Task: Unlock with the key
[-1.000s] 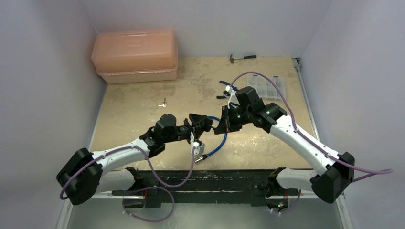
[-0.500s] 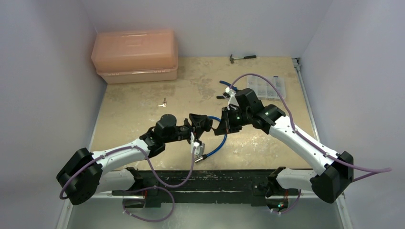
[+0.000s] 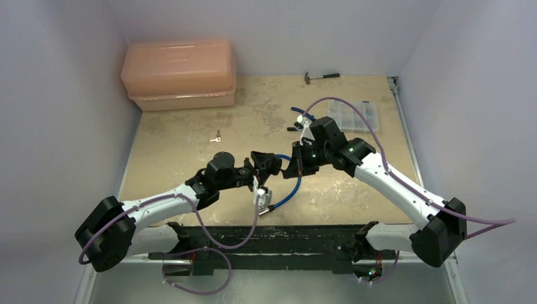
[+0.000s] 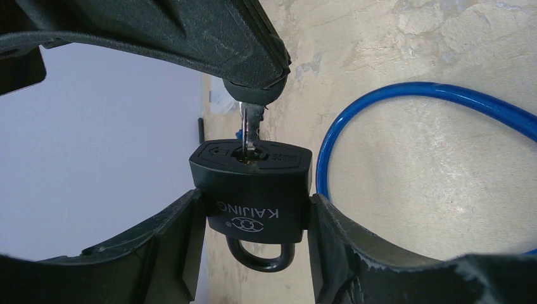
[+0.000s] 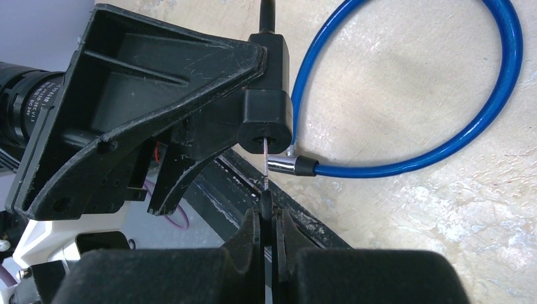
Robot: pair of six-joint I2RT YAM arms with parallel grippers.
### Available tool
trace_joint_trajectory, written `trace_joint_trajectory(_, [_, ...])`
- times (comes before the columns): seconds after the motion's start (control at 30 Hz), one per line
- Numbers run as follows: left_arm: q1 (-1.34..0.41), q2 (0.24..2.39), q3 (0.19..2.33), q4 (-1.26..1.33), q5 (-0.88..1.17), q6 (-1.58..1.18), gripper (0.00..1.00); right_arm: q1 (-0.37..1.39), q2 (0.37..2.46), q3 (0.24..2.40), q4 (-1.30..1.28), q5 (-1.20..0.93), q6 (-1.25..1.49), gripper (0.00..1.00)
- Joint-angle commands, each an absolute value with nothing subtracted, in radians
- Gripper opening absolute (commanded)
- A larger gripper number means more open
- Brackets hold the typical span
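One small black padlock (image 4: 253, 196) sits clamped by its flanks between the left fingers (image 4: 168, 244), held over the mottled beige counter (image 4: 411, 190). The right fingers (image 5: 250, 237) are pinched together on the tiny black-headed metal key (image 4: 251, 130), whose blade is in the padlock's keyhole. A blue cable loop (image 4: 405, 92) lies on the counter beneath.
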State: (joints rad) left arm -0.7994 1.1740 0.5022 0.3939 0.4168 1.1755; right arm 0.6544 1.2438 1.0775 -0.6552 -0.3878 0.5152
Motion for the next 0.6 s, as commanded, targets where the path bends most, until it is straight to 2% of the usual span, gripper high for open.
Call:
trace_joint_trajectory(0.0, [-0.811,1.148,0.565,0.508,0.435,1.214,0.00,0.656,1.245,1.106,-0.609,-0.384,0.510,0.00])
trace_joint_trajectory(0.43, [-0.824,1.144,0.565,0.497,0.409,1.242,0.00,0.657,1.286,1.164,-0.667,-0.320,0.506,0.00])
trace_joint_trajectory(0.57, [-0.829,1.146,0.563,0.494,0.409,1.244,0.00,0.657,1.300,1.166,-0.660,-0.379,0.516,0.00])
